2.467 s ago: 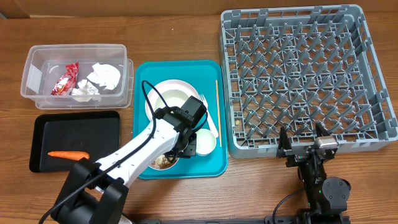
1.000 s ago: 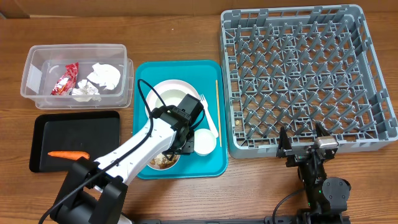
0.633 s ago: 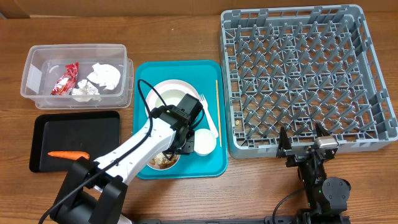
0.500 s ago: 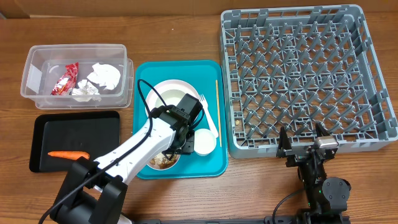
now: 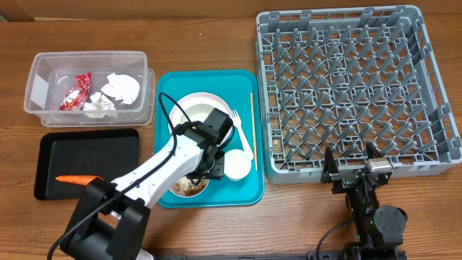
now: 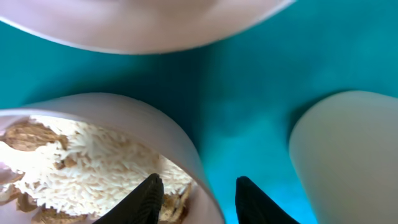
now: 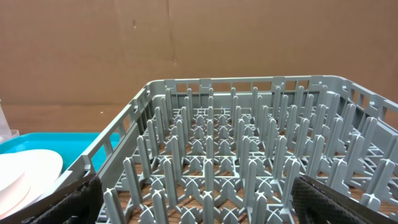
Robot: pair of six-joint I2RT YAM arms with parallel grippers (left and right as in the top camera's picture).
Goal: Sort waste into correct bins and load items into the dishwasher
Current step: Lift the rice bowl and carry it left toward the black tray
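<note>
The bowl (image 6: 93, 155) of rice and nut scraps stands at the near edge of the teal tray (image 5: 166, 83), just left of the small white cup (image 5: 237, 165) and near the plate (image 5: 189, 108). The left pincer (image 6: 198, 198) points down at it, partly spread. One fingertip (image 6: 151, 194) is inside over the rice and the other is outside over the tray. The rim runs between them and neither finger presses on it.

The wooden stick (image 5: 252, 119) lies along the tray's right side, its long axis running from near to far. The fork (image 5: 242, 136) lies beside it, tines toward the far side. In the black tray (image 5: 94, 148) the carrot (image 5: 74, 179) lies with its long axis left to right. The red wrapper (image 5: 76, 92) lies slantwise in the clear tub (image 5: 36, 90), next to the napkins (image 5: 119, 88).

The right pincer (image 5: 350, 162) is spread wide and holds nothing. It is held above the desk (image 5: 216, 43) at the near wall of the grey rack (image 5: 336, 13), facing into it.

Compared with a couple of seconds ago, the left wrist has moved only slightly. The arm's lower link now covers the carrot's right end. The cup, stick, fork and right arm have not moved.
</note>
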